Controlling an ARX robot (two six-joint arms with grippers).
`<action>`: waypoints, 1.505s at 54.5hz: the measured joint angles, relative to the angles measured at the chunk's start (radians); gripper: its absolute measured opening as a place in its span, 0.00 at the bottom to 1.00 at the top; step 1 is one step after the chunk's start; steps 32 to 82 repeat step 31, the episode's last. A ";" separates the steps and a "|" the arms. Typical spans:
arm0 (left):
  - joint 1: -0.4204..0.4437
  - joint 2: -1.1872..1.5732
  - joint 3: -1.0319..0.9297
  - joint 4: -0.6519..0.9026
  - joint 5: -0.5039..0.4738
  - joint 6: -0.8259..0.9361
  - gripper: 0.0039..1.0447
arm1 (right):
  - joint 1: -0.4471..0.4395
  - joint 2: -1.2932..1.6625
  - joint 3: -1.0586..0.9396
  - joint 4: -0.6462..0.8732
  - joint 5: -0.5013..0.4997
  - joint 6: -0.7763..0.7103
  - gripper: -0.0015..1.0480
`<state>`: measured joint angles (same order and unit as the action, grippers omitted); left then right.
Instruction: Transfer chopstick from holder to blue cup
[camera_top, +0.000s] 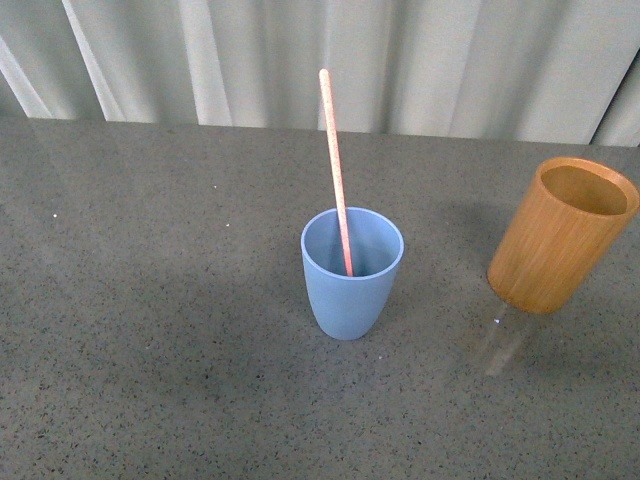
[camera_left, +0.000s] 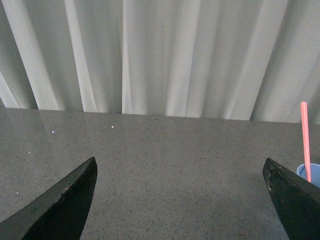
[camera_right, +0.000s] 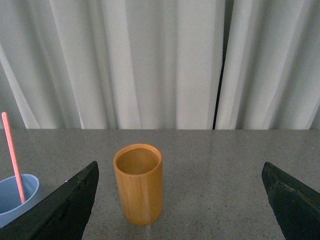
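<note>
The blue cup (camera_top: 352, 273) stands upright in the middle of the grey table. A single pale pink chopstick (camera_top: 334, 165) stands in it, leaning slightly left and rising well above the rim. The orange-brown holder (camera_top: 562, 233) stands to the cup's right; its inside looks empty. Neither arm shows in the front view. My left gripper (camera_left: 180, 167) is open over bare table, with the cup's rim (camera_left: 305, 172) and the chopstick (camera_left: 304, 140) beside one fingertip. My right gripper (camera_right: 180, 169) is open, and the holder (camera_right: 138, 184) stands ahead of it, nearer one finger, with the cup (camera_right: 15, 197) off to the left.
A speckled grey tabletop (camera_top: 150, 330) stretches around both vessels. Pale pleated curtains (camera_top: 300, 60) hang along the table's far edge.
</note>
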<state>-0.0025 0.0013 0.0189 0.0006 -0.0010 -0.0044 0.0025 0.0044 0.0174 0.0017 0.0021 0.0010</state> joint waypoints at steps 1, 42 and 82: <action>0.000 0.000 0.000 0.000 0.000 0.000 0.94 | 0.000 0.000 0.000 0.000 0.000 0.000 0.90; 0.000 0.000 0.000 0.000 0.000 0.000 0.94 | 0.000 0.000 0.000 0.000 0.000 0.000 0.90; 0.000 0.000 0.000 0.000 0.000 0.000 0.94 | 0.000 0.000 0.000 0.000 0.000 0.000 0.90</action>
